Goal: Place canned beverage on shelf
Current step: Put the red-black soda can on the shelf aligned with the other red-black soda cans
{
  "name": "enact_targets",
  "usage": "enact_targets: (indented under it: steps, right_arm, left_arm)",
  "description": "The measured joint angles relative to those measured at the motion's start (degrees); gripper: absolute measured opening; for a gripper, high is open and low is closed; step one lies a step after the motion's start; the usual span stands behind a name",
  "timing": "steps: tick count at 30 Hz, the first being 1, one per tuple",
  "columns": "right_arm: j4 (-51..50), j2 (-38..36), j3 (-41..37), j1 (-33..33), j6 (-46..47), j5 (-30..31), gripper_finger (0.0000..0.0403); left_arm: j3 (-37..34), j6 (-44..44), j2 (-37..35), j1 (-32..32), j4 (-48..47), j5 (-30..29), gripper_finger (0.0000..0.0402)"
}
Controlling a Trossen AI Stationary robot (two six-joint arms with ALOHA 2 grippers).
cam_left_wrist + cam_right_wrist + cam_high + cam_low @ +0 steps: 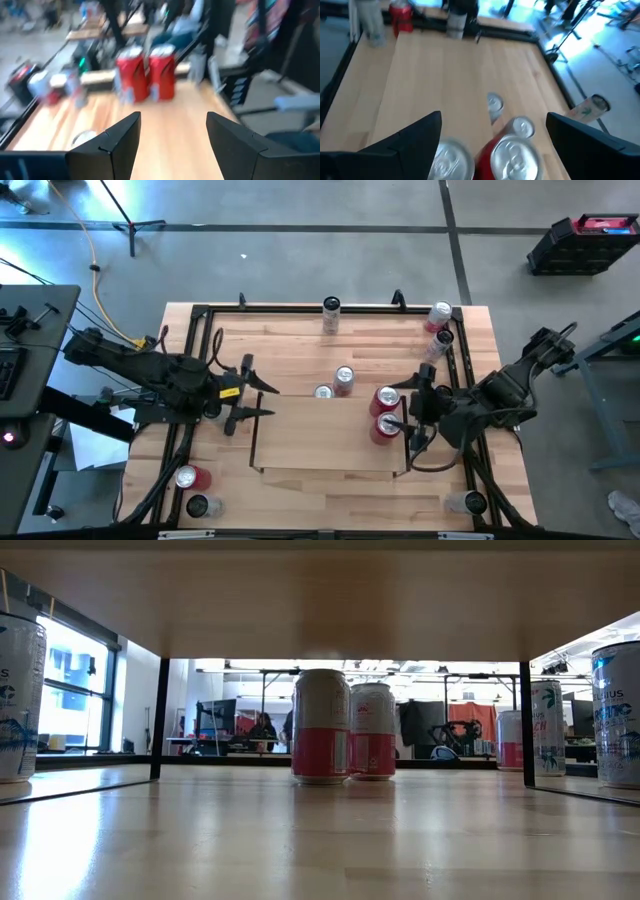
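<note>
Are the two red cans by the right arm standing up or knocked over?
Standing up. The high view shows both red cans' round silver tops facing the camera, and in the left wrist view they stand upright, side by side.

Only partial letters "US" show on the side cans [617,710].

Shelf [330,442]: pale, smooth wood with a soft sheen, edged by thin matt black metal rails. Two red cans [386,413] standing just ahead of the right gripper [412,412] jaws: glossy printed metal with bright, bare silvery tops. Both grippers' fingers [112,145]: matt dark plastic, by their look.
</note>
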Motion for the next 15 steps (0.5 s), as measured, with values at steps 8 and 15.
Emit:
enact_targets:
  steps: [8, 15]
  right_arm:
    - [0.18, 0.0, 2.47, -0.11, 0.04, 3.78, 0.0344]
    - [0.66, 0.0, 2.47, 0.07, 1.52, 3.56, 0.0344]
  left_arm:
    - [6.13, -8.55, -2.6, 0.02, -23.44, -4.78, 0.0216]
    - [6.49, -21.24, -6.57, 0.02, -37.74, -1.96, 0.0216]
